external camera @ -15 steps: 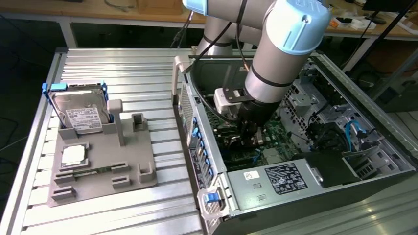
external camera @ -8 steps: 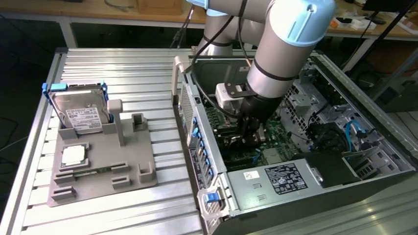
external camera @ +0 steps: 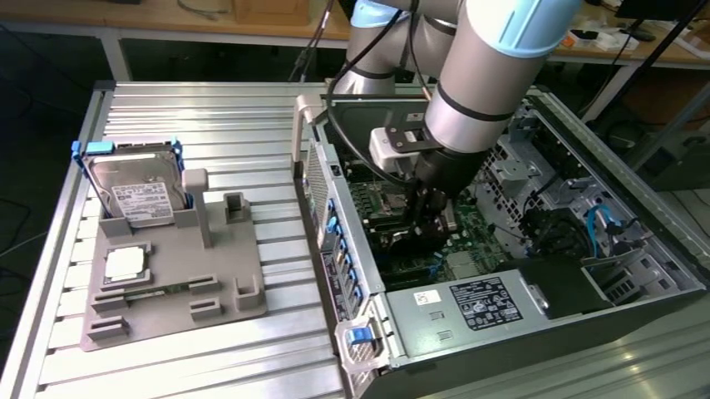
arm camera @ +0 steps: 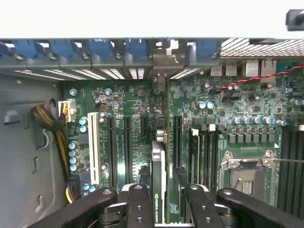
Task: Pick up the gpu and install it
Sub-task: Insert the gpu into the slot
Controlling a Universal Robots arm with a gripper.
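My gripper (external camera: 427, 218) is down inside the open computer case (external camera: 332, 216), over the green motherboard (arm camera: 118, 102). In the wrist view the gpu (arm camera: 158, 166) appears edge-on as a thin green and dark card standing upright between my black fingers (arm camera: 140, 204). The gripper (arm camera: 166, 209) is part open around it. The card runs along an expansion slot, and its silvery end bracket (arm camera: 161, 61) reaches the rear slot openings below the blue clips (arm camera: 99, 47). Whether the card's edge sits fully in the slot is hidden.
A grey fixture (external camera: 222, 291) on the slatted aluminium table (external camera: 199, 108) holds a silver hard drive in a blue frame (external camera: 139, 195) and a narrow memory stick (external camera: 150, 291). The power supply (external camera: 477, 306), drive cage (external camera: 521, 158), cables (arm camera: 57, 137) and CPU socket (arm camera: 249, 173) crowd the case.
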